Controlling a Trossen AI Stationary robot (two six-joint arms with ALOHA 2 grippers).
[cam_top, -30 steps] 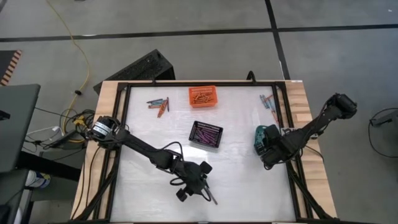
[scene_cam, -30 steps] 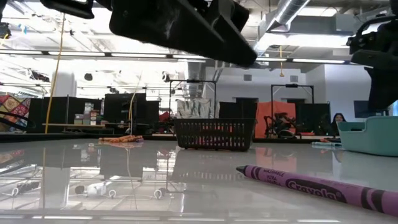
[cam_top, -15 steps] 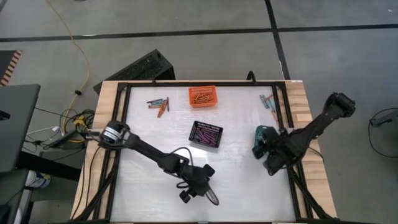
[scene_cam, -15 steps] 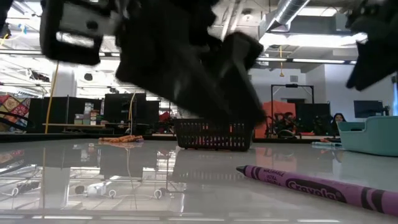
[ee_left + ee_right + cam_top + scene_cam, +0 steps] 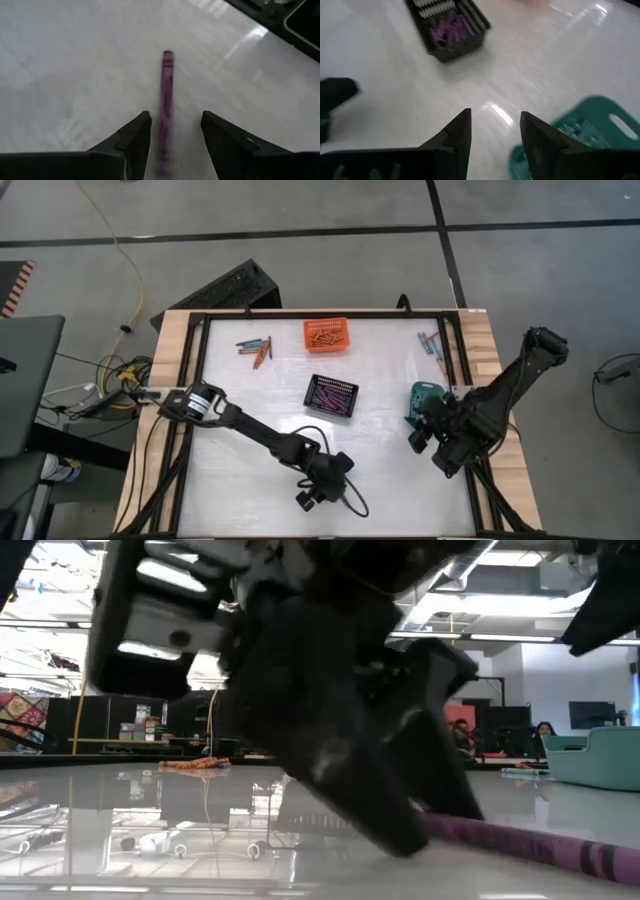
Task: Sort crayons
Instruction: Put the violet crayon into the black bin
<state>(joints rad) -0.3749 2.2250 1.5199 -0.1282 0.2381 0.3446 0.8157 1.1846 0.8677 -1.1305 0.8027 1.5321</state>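
left gripper (image 5: 172,132) dropped over purple crayon (image 5: 166,90) | fingers spread astride | crayon lengthwise between

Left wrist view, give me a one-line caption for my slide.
Open left end effector straddles a lone purple crayon lying on the white table.

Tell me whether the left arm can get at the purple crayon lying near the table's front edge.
Probably yes. The left gripper is open and already straddles the purple crayon, which lies flat on the bare table between its fingers, apart from both. Nothing blocks it; the right gripper is far off by the teal basket.
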